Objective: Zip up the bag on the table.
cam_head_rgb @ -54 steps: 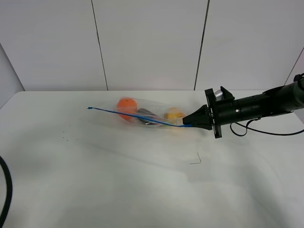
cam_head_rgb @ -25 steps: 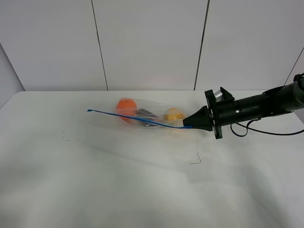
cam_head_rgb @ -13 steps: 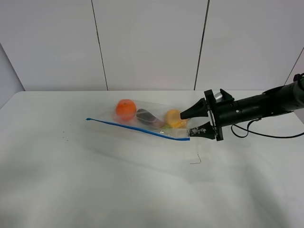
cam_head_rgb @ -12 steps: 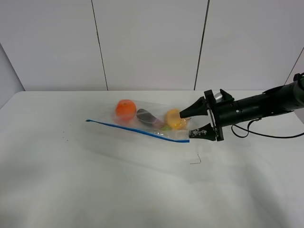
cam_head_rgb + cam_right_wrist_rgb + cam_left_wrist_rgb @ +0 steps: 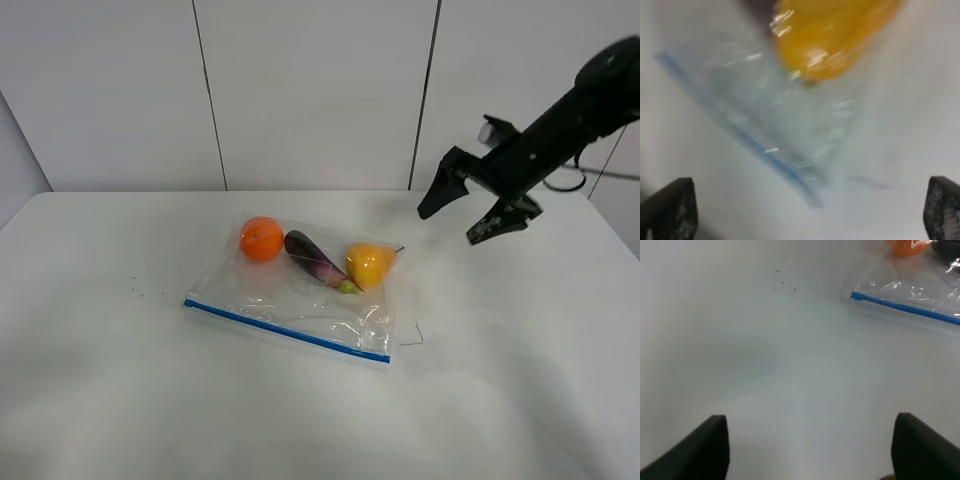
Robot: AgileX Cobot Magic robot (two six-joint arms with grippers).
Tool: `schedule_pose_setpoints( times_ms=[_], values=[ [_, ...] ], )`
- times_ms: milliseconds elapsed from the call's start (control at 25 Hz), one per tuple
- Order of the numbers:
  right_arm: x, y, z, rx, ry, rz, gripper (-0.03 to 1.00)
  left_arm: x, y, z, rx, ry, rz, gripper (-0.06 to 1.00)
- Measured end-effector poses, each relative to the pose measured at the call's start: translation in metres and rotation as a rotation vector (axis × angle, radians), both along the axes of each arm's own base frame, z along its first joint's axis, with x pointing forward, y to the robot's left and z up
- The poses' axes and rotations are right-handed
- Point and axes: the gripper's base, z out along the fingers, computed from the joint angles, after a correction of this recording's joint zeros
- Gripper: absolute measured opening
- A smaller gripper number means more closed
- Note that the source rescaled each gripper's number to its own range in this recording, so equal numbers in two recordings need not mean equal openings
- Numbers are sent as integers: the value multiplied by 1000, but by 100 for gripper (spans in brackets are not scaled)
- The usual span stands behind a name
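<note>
Bag point(image 5: 300, 300) mid table point(image 5: 120, 400) (fruit inside).

Motion-blurred bag point(image 5: 785, 120) (right wrist view)

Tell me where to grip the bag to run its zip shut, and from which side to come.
Grip the bag at the left end of its blue zip strip, the edge nearest the camera. The bag lies flat on the table with the fruit bulging along the far edge, so that strip is thin and clear. Probably best to come from above with the open left gripper.
</note>
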Motion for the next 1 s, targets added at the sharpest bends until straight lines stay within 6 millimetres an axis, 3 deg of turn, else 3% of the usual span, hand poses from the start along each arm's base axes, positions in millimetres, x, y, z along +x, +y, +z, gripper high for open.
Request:
schedule_pose_setpoints(
  times_ms=[120,240,640,800,1000],
  values=[
    [6,-3,30,-217,-93,-19,100,0,0,0,0,-2,0,90],
    [5,-5,44,-325,-129,-43,100,0,0,0,-1,-2,0,90],
    [0,-8,51,-361,-139,-68,100,0,-1,0,-9,-1,-6,90],
    [-21,-10,53,-373,-118,-66,100,0,-1,0,-9,-1,-6,90],
    [-76,-14,49,-384,-45,-52,100,0,-1,0,-9,-1,-6,90]
  ],
)
